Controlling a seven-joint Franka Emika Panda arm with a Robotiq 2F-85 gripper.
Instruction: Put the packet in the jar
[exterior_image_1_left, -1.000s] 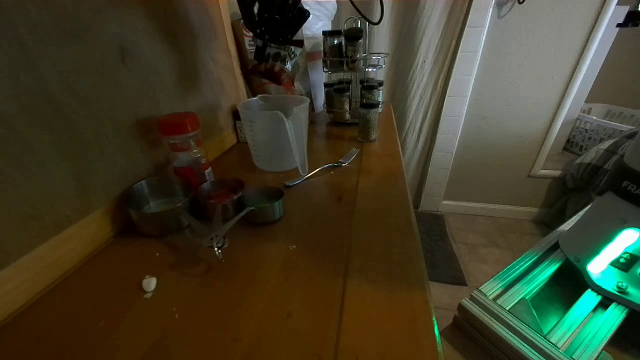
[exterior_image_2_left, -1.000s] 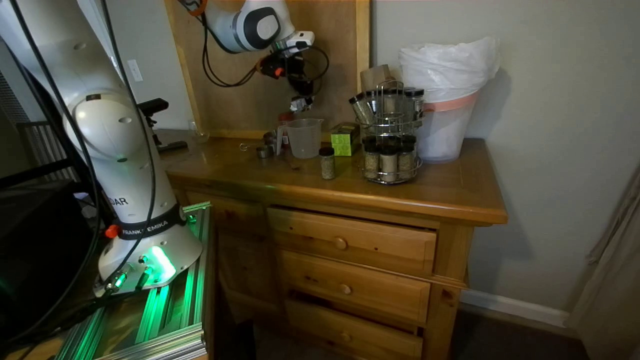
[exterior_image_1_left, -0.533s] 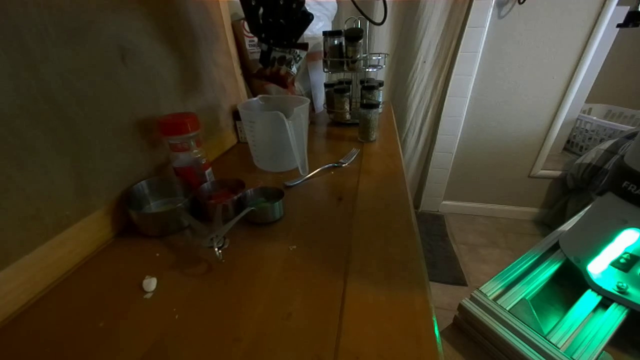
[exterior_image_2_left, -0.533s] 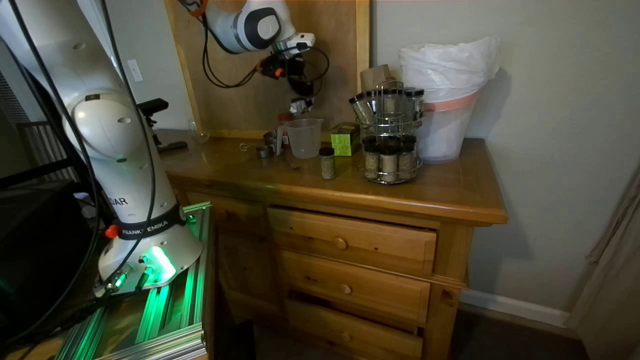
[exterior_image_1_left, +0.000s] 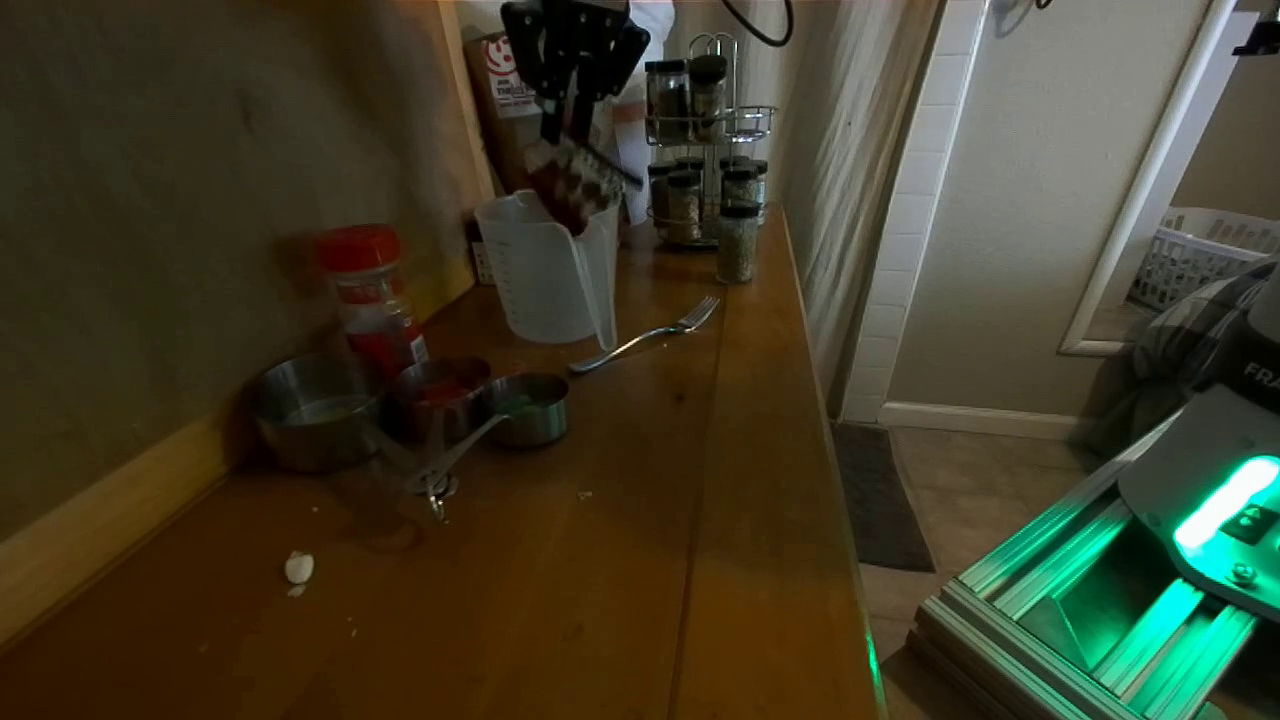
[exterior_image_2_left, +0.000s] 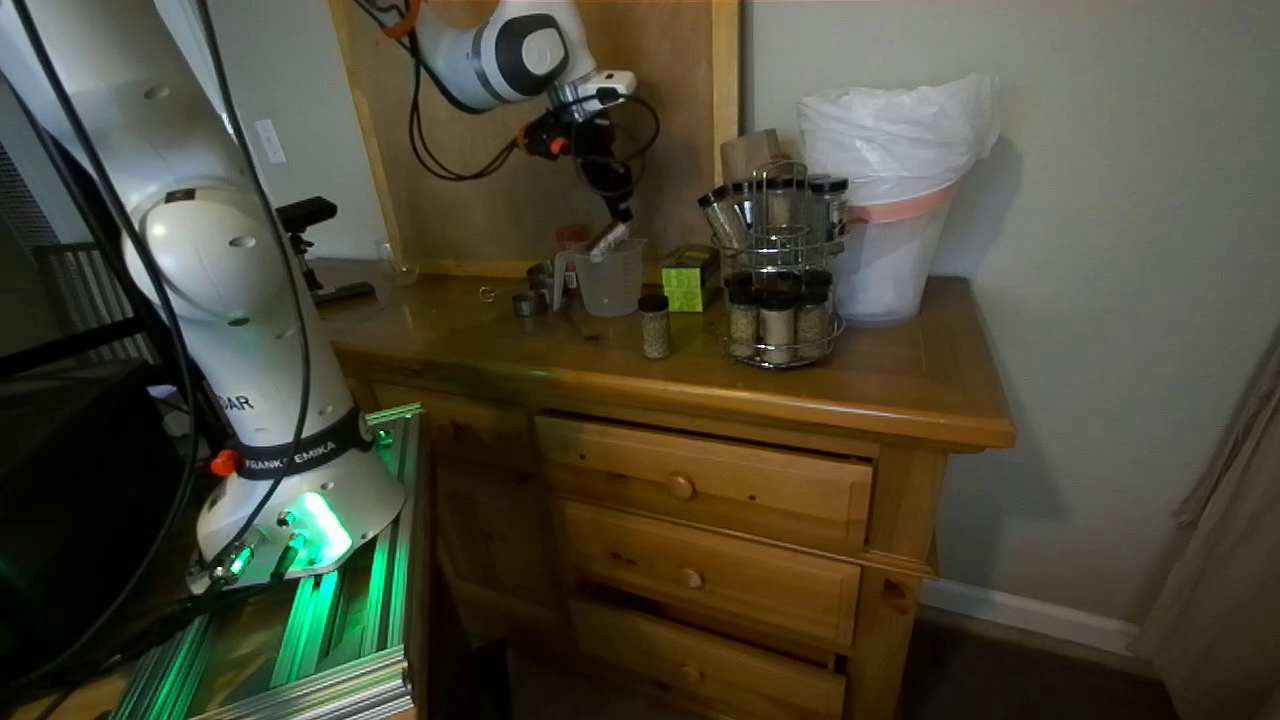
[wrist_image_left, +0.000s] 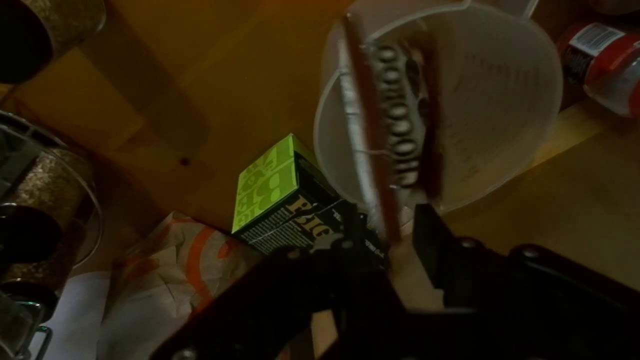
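Note:
The packet (exterior_image_1_left: 578, 190) is reddish-brown with a paler lettered patch. It is tilted and blurred at the mouth of the jar (exterior_image_1_left: 540, 290), its lower part at or inside the rim; it also shows in an exterior view (exterior_image_2_left: 606, 242). The jar is a translucent whitish jug, upright on the wooden top, also in an exterior view (exterior_image_2_left: 612, 285). My gripper (exterior_image_1_left: 566, 132) is just above the jar. In the wrist view my gripper (wrist_image_left: 387, 216) has its fingers apart, with the packet (wrist_image_left: 371, 120) beyond the fingertips over the jar's mouth (wrist_image_left: 500, 115). Any contact between fingers and packet is unclear.
A red-capped bottle (exterior_image_1_left: 362, 290) and metal measuring cups (exterior_image_1_left: 528, 410) stand beside the jar. A fork (exterior_image_1_left: 650, 335) lies near it. A loose spice jar (exterior_image_2_left: 655, 325), a green box (exterior_image_2_left: 687, 280), a spice rack (exterior_image_2_left: 780, 300) and a lined white bin (exterior_image_2_left: 885, 260) stand around.
The packet has gone from hanging at the fingertips above the jar to tilted and lower, at the jar's mouth. The fingers have opened, and the gripper has shifted slightly.

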